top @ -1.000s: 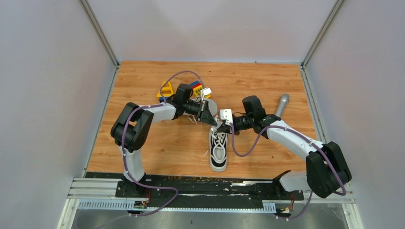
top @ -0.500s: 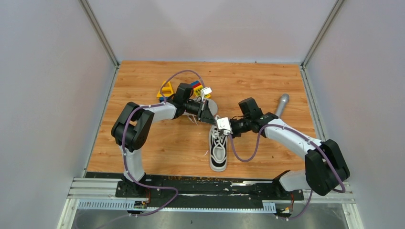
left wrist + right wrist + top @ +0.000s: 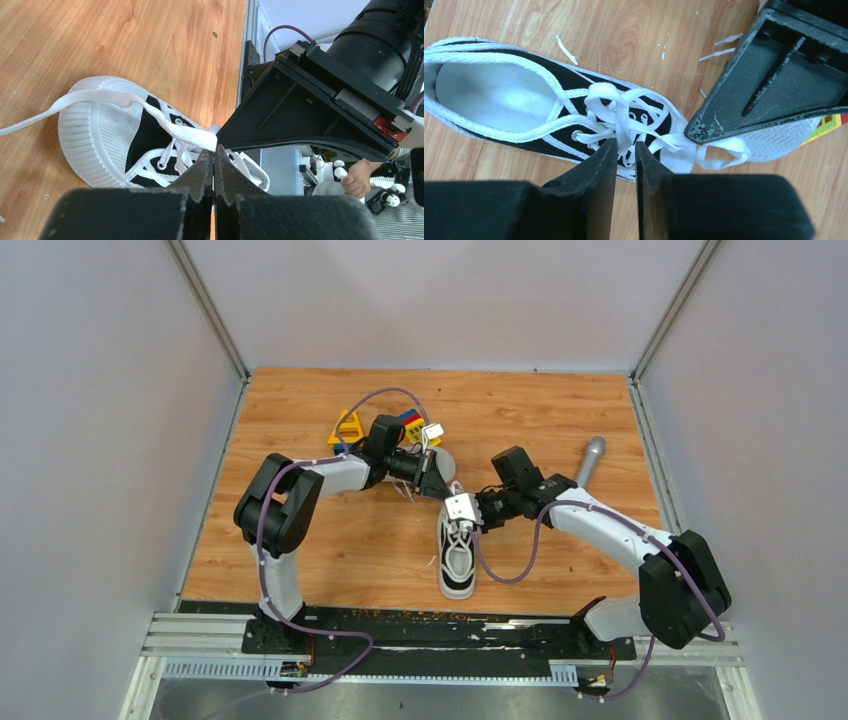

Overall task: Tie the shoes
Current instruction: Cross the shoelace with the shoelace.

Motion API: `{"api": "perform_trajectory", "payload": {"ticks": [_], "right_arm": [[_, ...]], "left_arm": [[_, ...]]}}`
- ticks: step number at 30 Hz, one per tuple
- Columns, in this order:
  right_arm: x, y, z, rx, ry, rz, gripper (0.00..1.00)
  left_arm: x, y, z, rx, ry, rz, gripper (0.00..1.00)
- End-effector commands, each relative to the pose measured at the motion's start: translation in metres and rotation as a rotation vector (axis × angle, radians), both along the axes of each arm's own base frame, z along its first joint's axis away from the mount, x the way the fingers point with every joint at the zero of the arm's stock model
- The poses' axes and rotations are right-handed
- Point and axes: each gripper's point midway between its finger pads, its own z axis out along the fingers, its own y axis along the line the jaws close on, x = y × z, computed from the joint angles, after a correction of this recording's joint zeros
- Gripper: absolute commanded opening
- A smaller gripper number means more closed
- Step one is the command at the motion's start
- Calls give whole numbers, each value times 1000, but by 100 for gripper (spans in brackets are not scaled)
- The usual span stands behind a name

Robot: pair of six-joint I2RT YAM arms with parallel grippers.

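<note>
On the wooden surface point(image 3: 560, 410), boxed in by pale walls point(image 3: 100, 440), a black shoe point(image 3: 458, 565) lay upright on its sole. At its toe end the left claw point(image 3: 214, 156) was pinched shut on a white lace point(image 3: 170, 127); over its lacing point(image 3: 624, 117) the right claw point(image 3: 624, 150) stood narrowly parted.

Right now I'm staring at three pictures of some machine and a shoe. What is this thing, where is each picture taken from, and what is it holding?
Two robot arms are bolted at the near edge of a wooden table. The wide picture looks down from above; the other two come from a camera on each wrist. On the table lie a black sneaker, toy blocks and a grey cylinder. The left gripper is shut on a white lace. The right gripper has its jaws slightly apart, lace between them.
</note>
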Motion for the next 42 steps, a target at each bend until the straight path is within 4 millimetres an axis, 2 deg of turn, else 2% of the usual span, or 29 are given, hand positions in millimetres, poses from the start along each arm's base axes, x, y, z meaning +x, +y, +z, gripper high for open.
{"api": "perform_trajectory", "payload": {"ticks": [1,3,6,10,14,20,24,31,42], "right_arm": [[13,3,24,1,-63,-19,26],[12,1,34,9,-62,-39,34],[5,-5,42,13,-60,-41,39],[0,-16,37,-5,-25,-62,41],[3,-25,20,-44,32,-86,40],[21,-24,4,-49,129,-101,29],[26,-16,0,-26,162,-71,31],[19,-6,-1,9,202,1,34],[14,-9,-24,-34,261,26,31]], "left_arm": [[4,-2,11,-33,-29,-22,0],[5,-3,10,-32,-31,-22,0],[6,-3,9,-30,-29,-21,0],[6,-3,8,-27,-25,-23,0],[7,-4,7,-27,-25,-27,0],[5,-3,8,-26,-31,-36,0],[2,-1,9,-29,-32,-44,0],[1,-1,9,-30,-39,-51,0],[1,0,8,-27,-36,-51,0]]}}
